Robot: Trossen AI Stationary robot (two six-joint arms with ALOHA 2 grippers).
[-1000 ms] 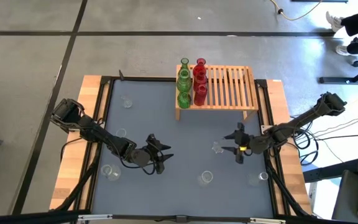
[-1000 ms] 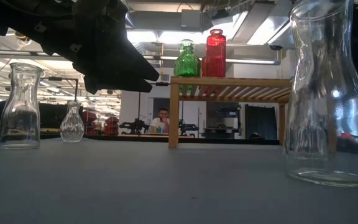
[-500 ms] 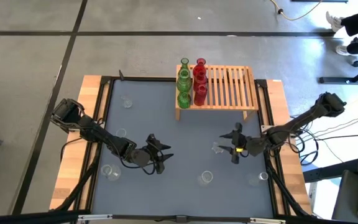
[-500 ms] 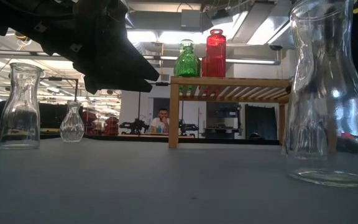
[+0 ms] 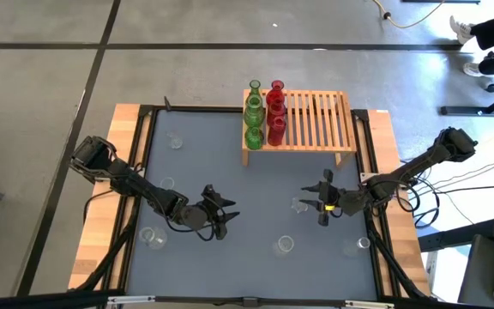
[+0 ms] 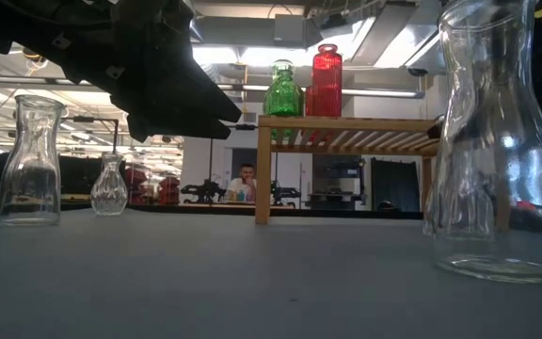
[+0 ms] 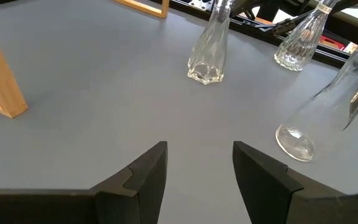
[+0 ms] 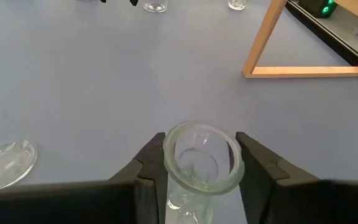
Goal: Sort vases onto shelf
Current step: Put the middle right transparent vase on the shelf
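Observation:
A clear glass vase (image 5: 298,204) stands upright on the grey mat, right of centre. My right gripper (image 5: 310,205) is open around it. In the right wrist view its fingers (image 8: 151,165) flank the vase's round mouth (image 8: 202,155). My left gripper (image 5: 221,220) hovers open over bare mat near the middle and touches nothing; its own view shows the gap (image 7: 197,165). The light-wood slatted shelf (image 5: 311,120) stands at the far side. Three green vases (image 5: 253,116) and red vases (image 5: 275,112) stand in rows on its left end. My right gripper comes level from the table's right, with one finger on each side of the clear vase's neck (image 8: 191,186), just below the rim. I cannot tell whether the fingers touch the glass. The vase stands upright on the mat.
Other clear vases stand scattered on the mat: at far left (image 5: 175,140), at left (image 5: 168,183), at near left (image 5: 152,236), at near middle (image 5: 284,245) and at near right (image 5: 363,244). The shelf's right slats (image 5: 328,116) are bare. A black frame (image 5: 114,189) borders the mat.
My right gripper has moved a little toward the table's left and come around the clear vase, which has stayed in place. My left arm has kept still.

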